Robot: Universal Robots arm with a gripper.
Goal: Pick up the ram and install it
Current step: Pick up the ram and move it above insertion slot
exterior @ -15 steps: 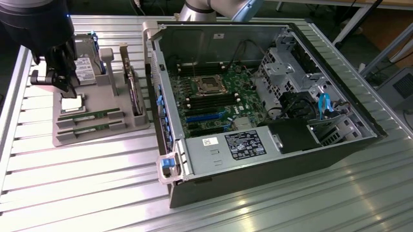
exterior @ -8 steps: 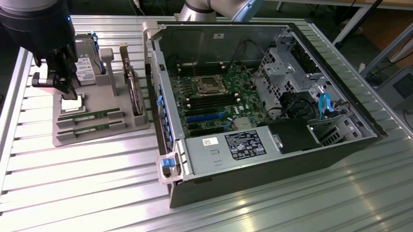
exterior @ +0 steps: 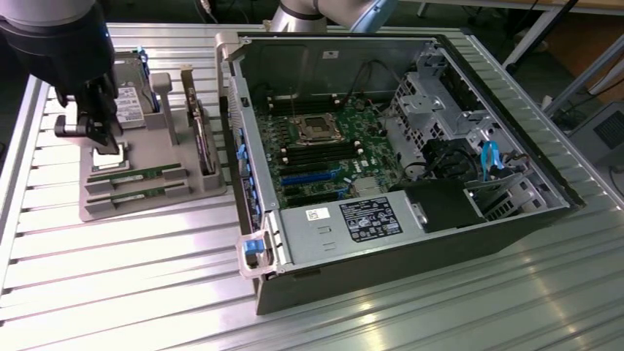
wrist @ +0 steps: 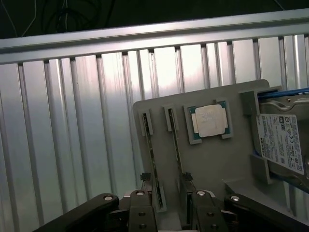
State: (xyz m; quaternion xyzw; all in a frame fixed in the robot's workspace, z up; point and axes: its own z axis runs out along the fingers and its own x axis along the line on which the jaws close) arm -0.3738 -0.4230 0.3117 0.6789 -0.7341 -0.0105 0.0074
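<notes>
Green and thin, the ram (exterior: 137, 174) stands on edge in a slot of the grey tray (exterior: 180, 199) on the ribbed metal bench (exterior: 117, 278). A second stick (exterior: 137, 194) sits parallel to it, just beside. Neither has been lifted. The open computer case (exterior: 410, 248) with its motherboard (exterior: 332, 157) lies well apart, toward the exterior view's right.

The end effector (exterior: 98, 139) hangs over the tray's far part, near the square processor (exterior: 109, 157). In the exterior view the two sticks lie below it in the picture, closer to the tray's near edge.

In the wrist view the end effector (wrist: 171, 205) is spread open and holds nothing, with bare tray (wrist: 227, 164) showing between its fingers (wrist: 141, 205). The two sticks (wrist: 176, 150) run lengthwise away from the fingertips. Their long axes cross the line that joins the fingers, so a closing pinch would press on a stick's flat faces rather than its ends.

One stick's near end lies by each finger, so I cannot tell which stick is aimed at. By my judgement a small sideways shift is needed to centre on either. The processor (wrist: 210, 121) and the labelled hard drive (wrist: 282, 140) sit off to one side of the sticks.
</notes>
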